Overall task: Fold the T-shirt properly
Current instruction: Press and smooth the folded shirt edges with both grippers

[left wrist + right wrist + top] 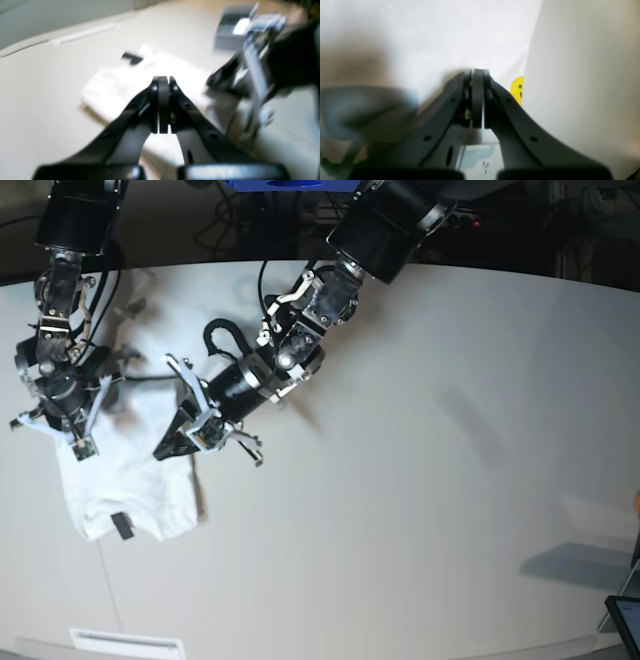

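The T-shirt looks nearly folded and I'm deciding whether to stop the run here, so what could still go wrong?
1. In the base view, the left gripper sits right at the edge of the T-shirt; pulling away could drag that side out of shape.
2. The right gripper hangs over the cloth near its other edge, so a low sweep might ruffle the fold.
3. The left wrist view is blurred, so the fold's neatness is hard to confirm.

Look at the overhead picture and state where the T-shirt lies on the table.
In the base view the T-shirt lies folded near the table's left edge, under the right gripper, with the left gripper at its right side.
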